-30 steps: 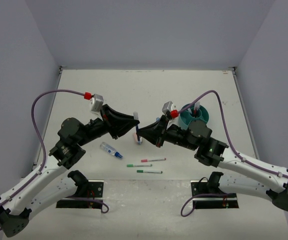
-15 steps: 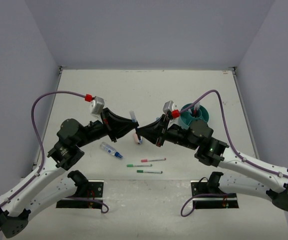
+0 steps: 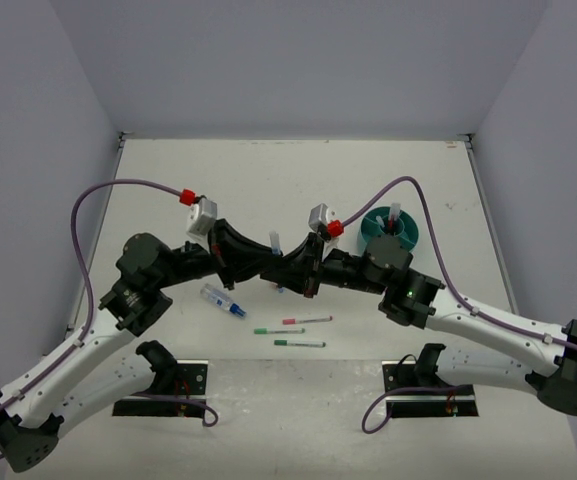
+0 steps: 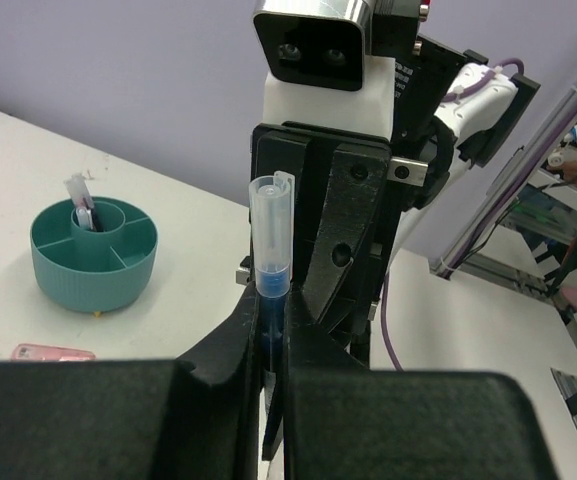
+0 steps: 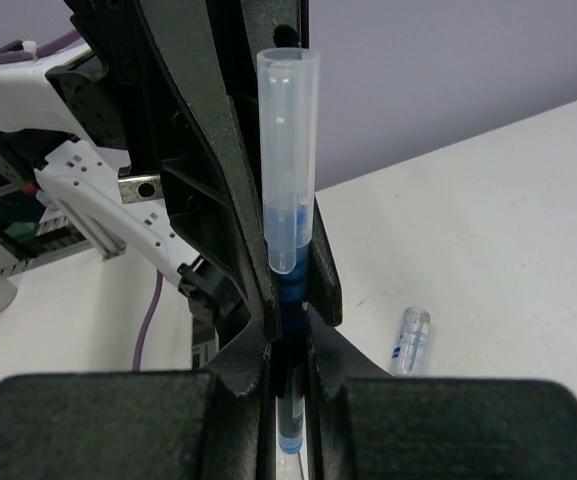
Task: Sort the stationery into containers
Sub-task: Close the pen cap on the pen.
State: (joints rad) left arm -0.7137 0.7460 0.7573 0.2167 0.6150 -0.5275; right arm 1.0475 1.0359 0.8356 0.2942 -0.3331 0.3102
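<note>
Top external: left gripper (image 3: 264, 262) and right gripper (image 3: 278, 270) meet mid-table, tips overlapping, so their jaws are hard to read here; a blue pen (image 3: 275, 243) pokes up between the 2. Teal cup (image 3: 393, 232) sits far right. Left wrist: jaws closed on the pen's lower body, its tip hidden. Right wrist: jaws likewise clamped on it, both pen ends in view

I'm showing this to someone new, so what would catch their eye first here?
Mid-table, the left fingers and right fingers meet nose to nose, both shut on one blue pen, its clear cap poking out. At the right rear stands the teal cup, with items in its centre compartment.
</note>
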